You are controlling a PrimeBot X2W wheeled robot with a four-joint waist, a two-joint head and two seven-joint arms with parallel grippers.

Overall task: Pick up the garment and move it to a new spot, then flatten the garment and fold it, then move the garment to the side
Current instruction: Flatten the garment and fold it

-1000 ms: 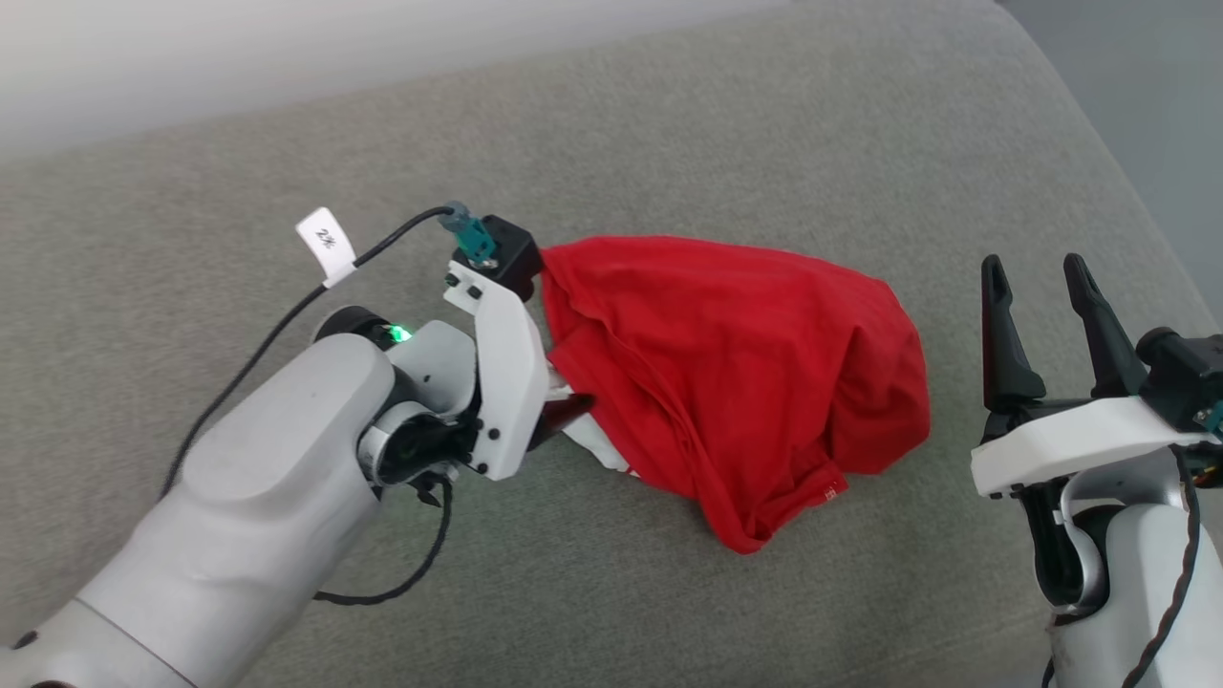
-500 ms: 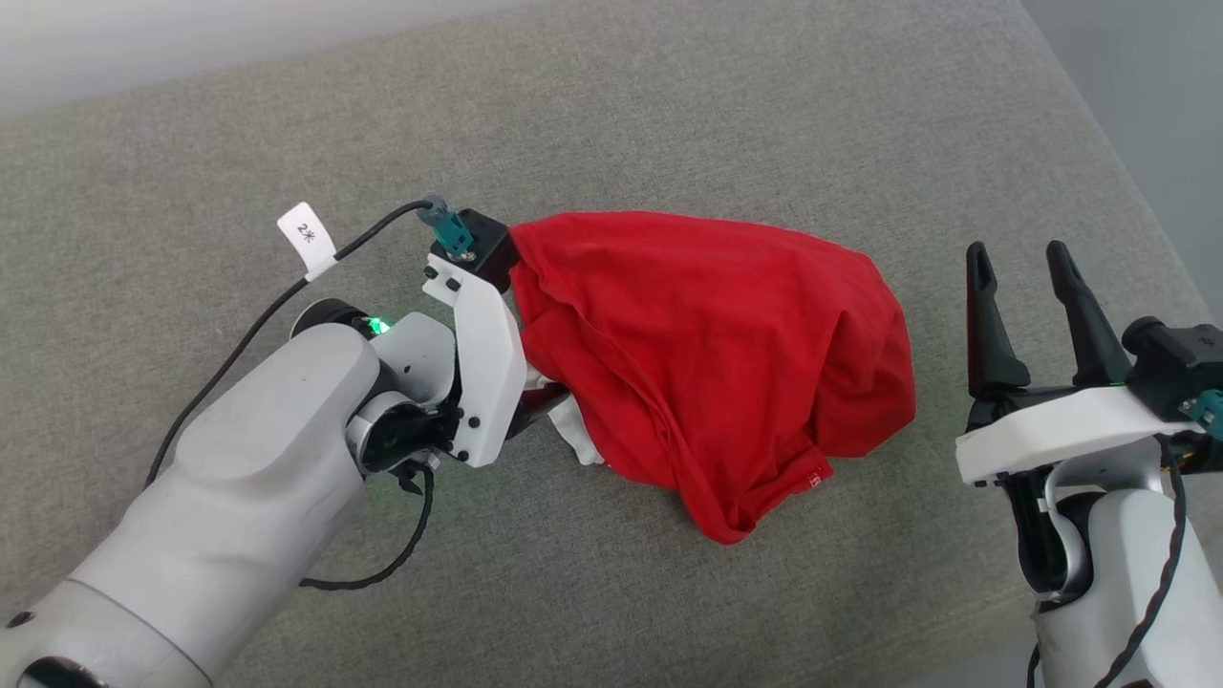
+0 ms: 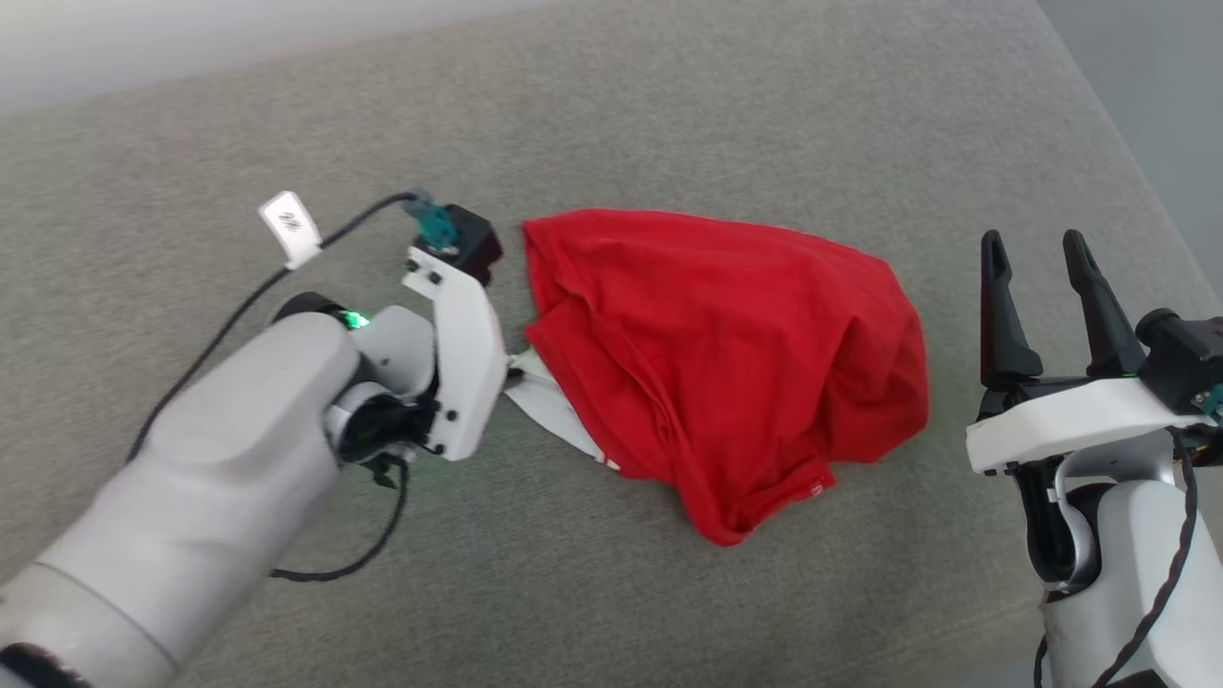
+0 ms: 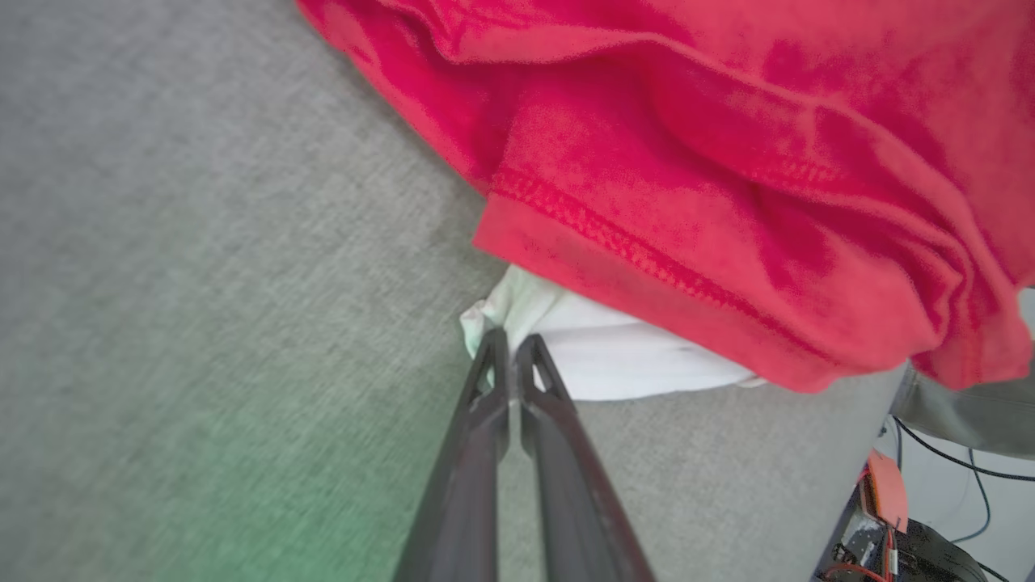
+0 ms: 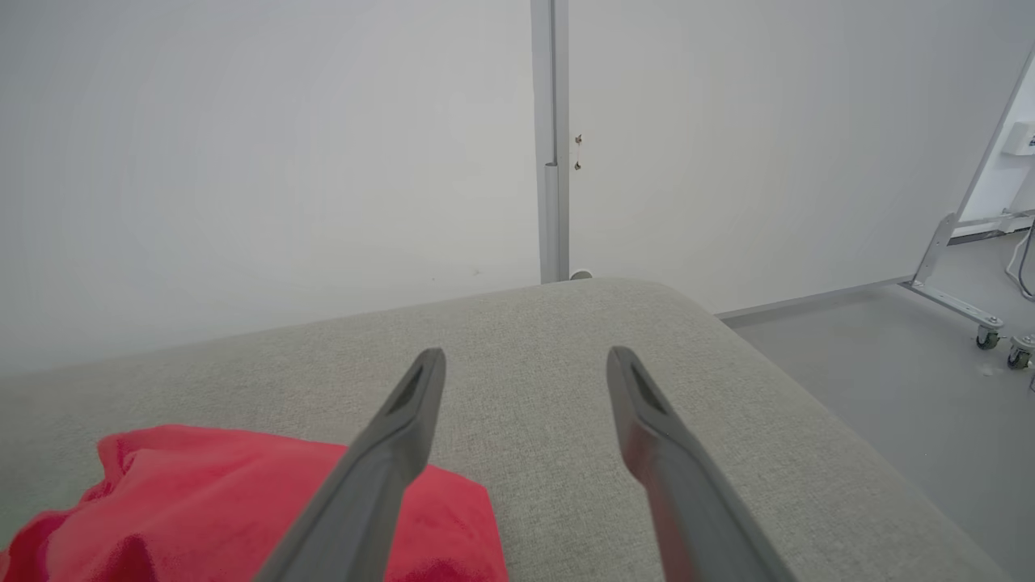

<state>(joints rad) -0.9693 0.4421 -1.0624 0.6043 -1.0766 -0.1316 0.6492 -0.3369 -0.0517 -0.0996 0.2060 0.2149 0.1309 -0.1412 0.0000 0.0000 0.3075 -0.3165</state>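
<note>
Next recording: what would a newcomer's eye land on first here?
The red garment, crumpled in a heap on the grey cushion, dominates. At its left edge the left end effector is pinched shut on a white sleeve poking out under the red hem. The right end effector stands open to the right, apart from the cloth.

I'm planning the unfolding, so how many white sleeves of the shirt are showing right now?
1. A white sleeve sticks out from under the red folds of the garment, on the robot's left, pinched in the left gripper. The other may be buried in the folds.
</note>
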